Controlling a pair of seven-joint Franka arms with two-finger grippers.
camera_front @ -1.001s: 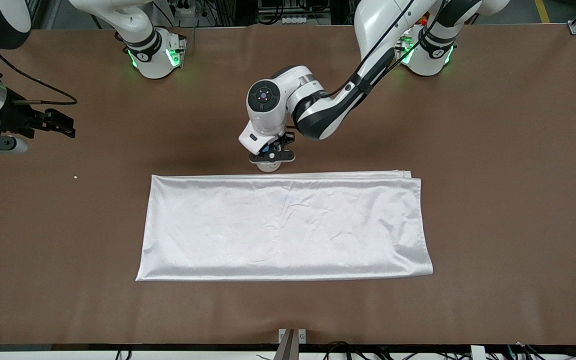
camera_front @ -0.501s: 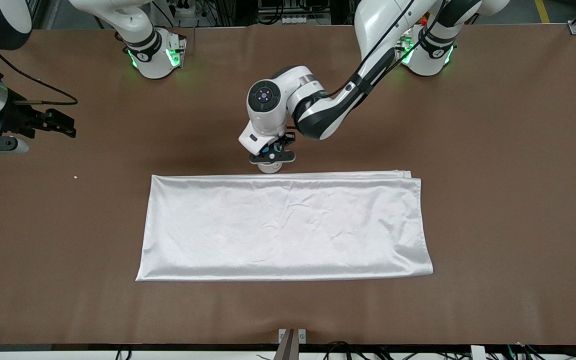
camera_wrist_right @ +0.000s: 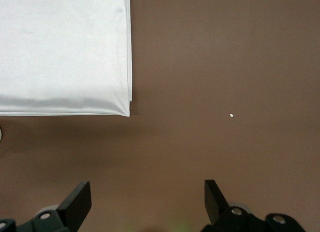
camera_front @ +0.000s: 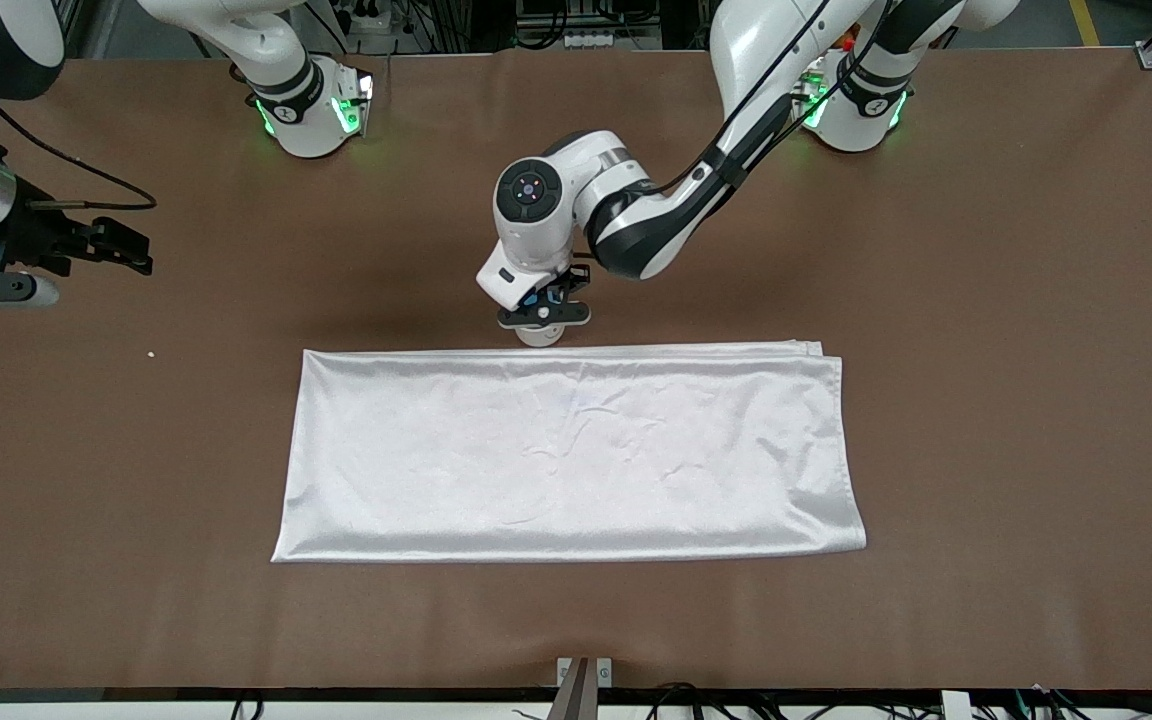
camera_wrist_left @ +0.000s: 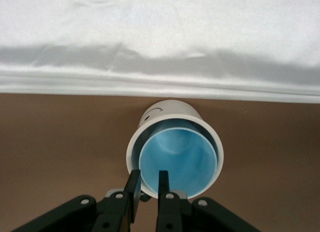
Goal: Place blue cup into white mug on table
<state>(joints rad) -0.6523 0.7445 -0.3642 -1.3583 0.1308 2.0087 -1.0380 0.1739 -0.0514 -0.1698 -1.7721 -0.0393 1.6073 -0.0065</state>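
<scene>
The blue cup (camera_wrist_left: 179,159) sits upright inside the white mug (camera_wrist_left: 170,109), its light blue inside facing up. The mug (camera_front: 539,337) stands on the brown table (camera_front: 986,350) just beside the white cloth's edge that lies farther from the front camera. My left gripper (camera_front: 543,318) hangs right over it. In the left wrist view that gripper (camera_wrist_left: 148,173) is a little open, with one finger (camera_wrist_left: 163,179) inside the blue cup and the other outside the rim. My right gripper (camera_front: 131,252) waits open over bare table at the right arm's end, with nothing between its fingers (camera_wrist_right: 147,192).
A large white cloth (camera_front: 566,450) lies flat in the middle of the table, nearer to the front camera than the mug. A tiny white speck (camera_front: 151,353) lies on the table toward the right arm's end.
The left gripper's fingers have eased slightly apart at the cup's rim. Neither arm has visibly moved.
</scene>
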